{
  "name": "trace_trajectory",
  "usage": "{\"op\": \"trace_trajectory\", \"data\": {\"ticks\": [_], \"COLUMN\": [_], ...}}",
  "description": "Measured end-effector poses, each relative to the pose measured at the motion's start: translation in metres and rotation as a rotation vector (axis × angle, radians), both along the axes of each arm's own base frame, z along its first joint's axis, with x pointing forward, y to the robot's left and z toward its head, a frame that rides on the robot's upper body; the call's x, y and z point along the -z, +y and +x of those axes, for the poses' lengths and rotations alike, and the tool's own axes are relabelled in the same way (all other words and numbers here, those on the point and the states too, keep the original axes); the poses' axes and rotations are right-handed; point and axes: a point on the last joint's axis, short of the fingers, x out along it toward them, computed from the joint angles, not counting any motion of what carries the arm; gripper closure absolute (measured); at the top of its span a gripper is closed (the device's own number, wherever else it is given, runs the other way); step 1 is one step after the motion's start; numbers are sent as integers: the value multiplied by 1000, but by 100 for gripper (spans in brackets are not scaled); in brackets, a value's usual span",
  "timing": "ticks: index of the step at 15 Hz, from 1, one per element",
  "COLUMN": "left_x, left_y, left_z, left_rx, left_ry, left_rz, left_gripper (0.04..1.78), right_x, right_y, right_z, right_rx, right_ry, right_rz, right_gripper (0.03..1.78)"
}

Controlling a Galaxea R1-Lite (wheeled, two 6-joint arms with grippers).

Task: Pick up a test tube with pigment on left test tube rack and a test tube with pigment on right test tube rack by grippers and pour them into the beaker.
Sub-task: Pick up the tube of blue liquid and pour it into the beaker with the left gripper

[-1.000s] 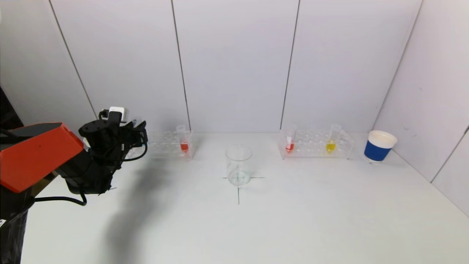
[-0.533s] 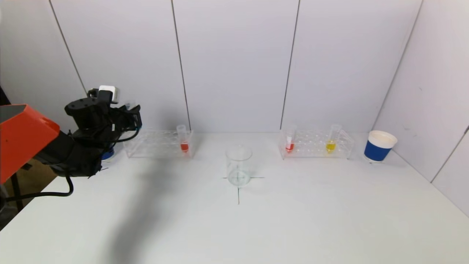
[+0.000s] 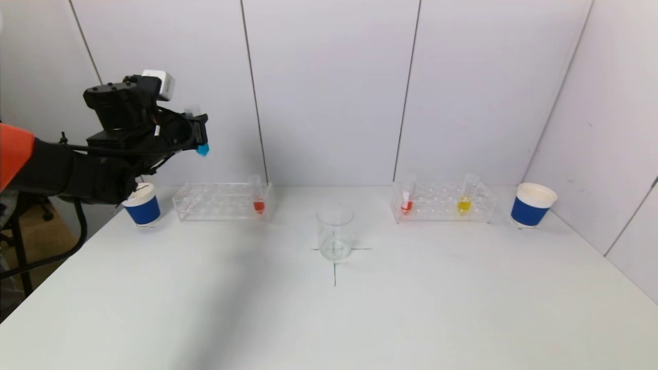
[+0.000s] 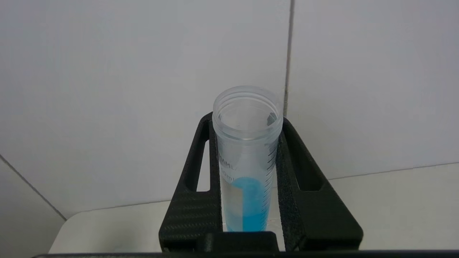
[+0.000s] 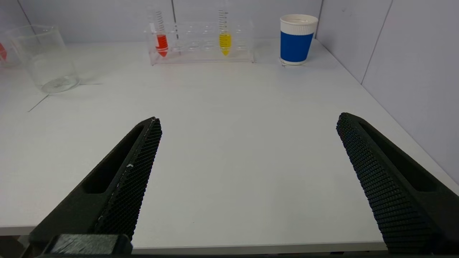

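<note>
Nearest the robot, the right gripper (image 5: 247,172) sits low at the near edge of the table (image 3: 360,318), out of the head camera's sight, its two fingers spread wide with nothing between them. From there the right rack (image 5: 200,50) lies straight ahead and well apart, holding a red tube (image 5: 161,43) and a yellow tube (image 5: 225,41), both upright; a blue paper cup (image 5: 297,39) stands just beside its outer end.

Nearer than the racks, the beaker (image 3: 335,232) stands on the cross mark in the middle of the table, mouth up, and looks empty.

Behind it on the left, the left rack (image 3: 221,201) holds one red tube (image 3: 258,198) at its inner end, with a second blue cup (image 3: 142,204) by its outer end.

Highest and farthest, the left gripper (image 3: 198,134) hangs well above the outer end of that rack, clamped on a tube of blue liquid (image 4: 246,168). The tube's long axis is roughly upright, open mouth up, blue pooled at the bottom; from the head view its exact tilt is hard to judge.

The move ahead turns on this: the beaker lies to the robot's right of the held tube, nearer and much lower. So the left arm must carry it inward and down, then tip the mouth over the beaker's rim.
</note>
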Motion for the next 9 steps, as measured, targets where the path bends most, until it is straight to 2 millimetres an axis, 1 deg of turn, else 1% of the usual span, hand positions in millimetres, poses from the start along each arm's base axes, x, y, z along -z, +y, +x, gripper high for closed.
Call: {"op": "trace_trajectory", "data": {"ticks": [2,5,7,9], "left_x": [-17,-33,-41,-42], "left_y": [-17,-45,-65,-85], "left_z": [-4,-7,-8,-6], "left_rx": [38,108,160,212], "left_ry": [9,32,47,65], "left_rz": [0,4,6,11], "left_gripper": [137,137,137,137], "right_x": [0,0,0,0], "right_y": [0,0,0,0], "right_z": [0,0,0,0], "right_rx": [0,0,0,0], "right_ry": [0,0,0,0], "right_rz": [0,0,0,0], "right_gripper": [4,4,4,4]}}
